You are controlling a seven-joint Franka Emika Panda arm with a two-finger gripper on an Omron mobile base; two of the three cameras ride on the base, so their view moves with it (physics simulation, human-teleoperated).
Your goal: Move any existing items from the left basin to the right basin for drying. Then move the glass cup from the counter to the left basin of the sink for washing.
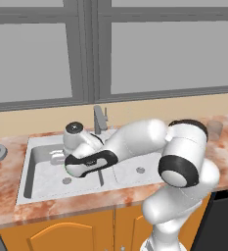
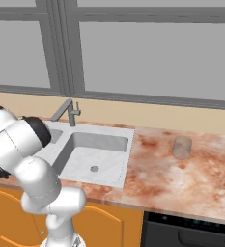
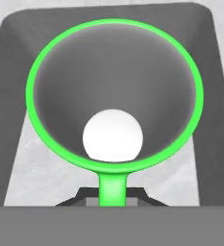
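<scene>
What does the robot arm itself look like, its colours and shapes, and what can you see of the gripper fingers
The arm is glossy white, built from fat rounded segments with bulbous elbows. Its joints are dark: black bands ring the large round joint caps, and a black-edged collar sits near the wrist. No cables show. Of the gripper, the hand view shows just two small dark finger tips.

Flat, even rendered light is filling all three pictures, with no glare and no single visible source. The sink [image 1: 32, 166] is showing only soft grey shading on its inner walls. Beside it the glass cup [image 2: 182, 147] is looking faint and hazy. In the hand view the green mug [image 3: 114, 96] is stretching wide from close-up distortion, its grey inside darkening towards the rim.
</scene>
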